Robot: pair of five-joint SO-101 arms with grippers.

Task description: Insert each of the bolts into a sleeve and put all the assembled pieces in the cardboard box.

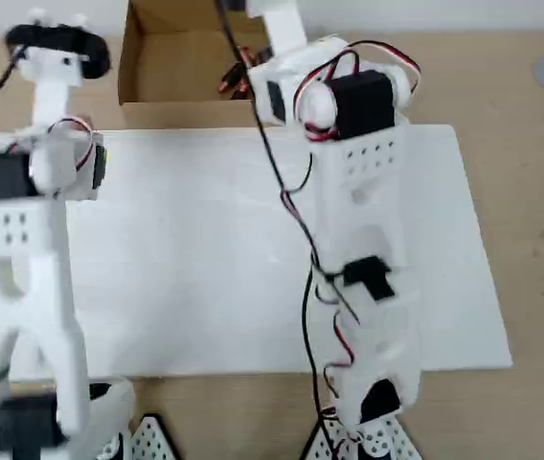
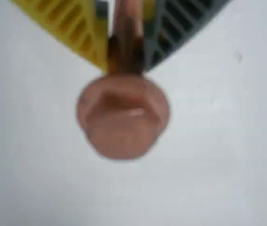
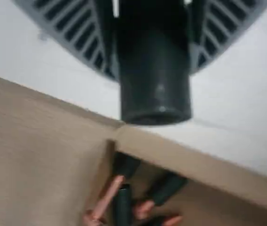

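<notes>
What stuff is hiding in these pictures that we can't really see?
- High view: the right arm covers the right edge of the cardboard box and part of what lies there, so its contents cannot be counted.
- Left wrist view: the bolt hides its shank behind its own head and the left gripper.
- Right wrist view: the sleeve in the right gripper is blurred; any bolt inside cannot be told.
</notes>
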